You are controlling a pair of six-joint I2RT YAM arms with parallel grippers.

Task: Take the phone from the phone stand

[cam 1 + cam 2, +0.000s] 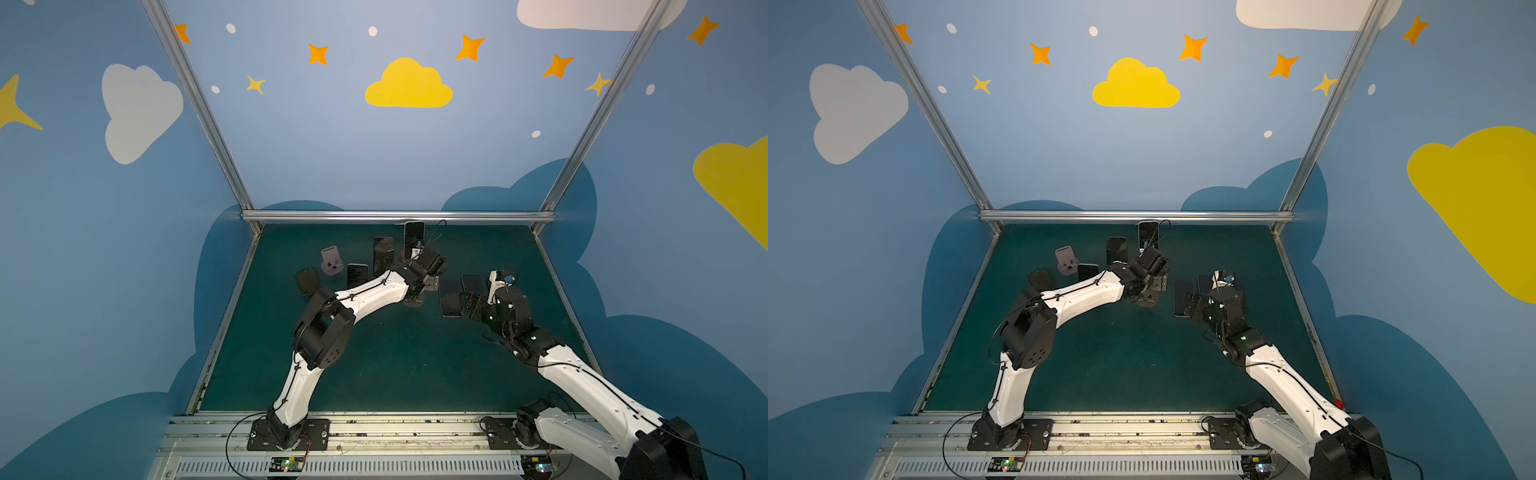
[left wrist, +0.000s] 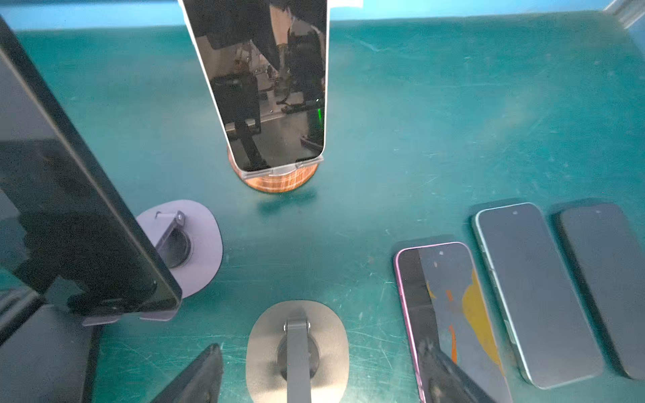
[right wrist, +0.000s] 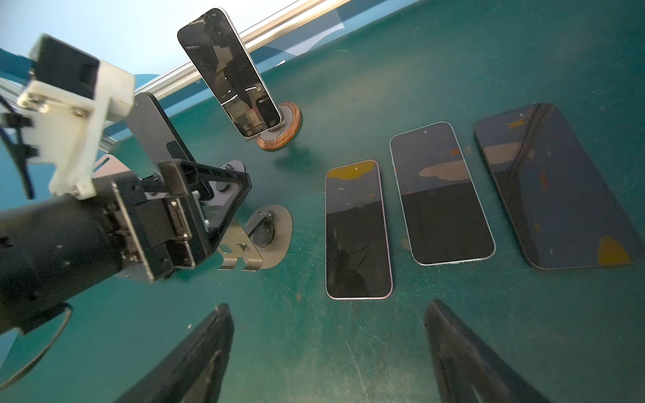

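- Both top views: phone [image 1: 414, 235] stands propped at the back of the tabletop [image 1: 374, 374], not lifted.
- Left wrist: left gripper [image 2: 321, 349], jaws apart and empty, hovers over a bare grey stand [image 2: 265, 331]. The phone sits in its wood-base stand [image 2: 275, 181] ahead, well apart. A dark phone [image 2: 69, 209] leans on a second grey stand [image 2: 206, 251].
- Right wrist: right gripper [image 3: 328, 305], jaws apart, empty, near three flat phones [image 3: 443, 195].
- Judgement: removal of the propped phone not yet begun; approach, grasp and lift all remain.
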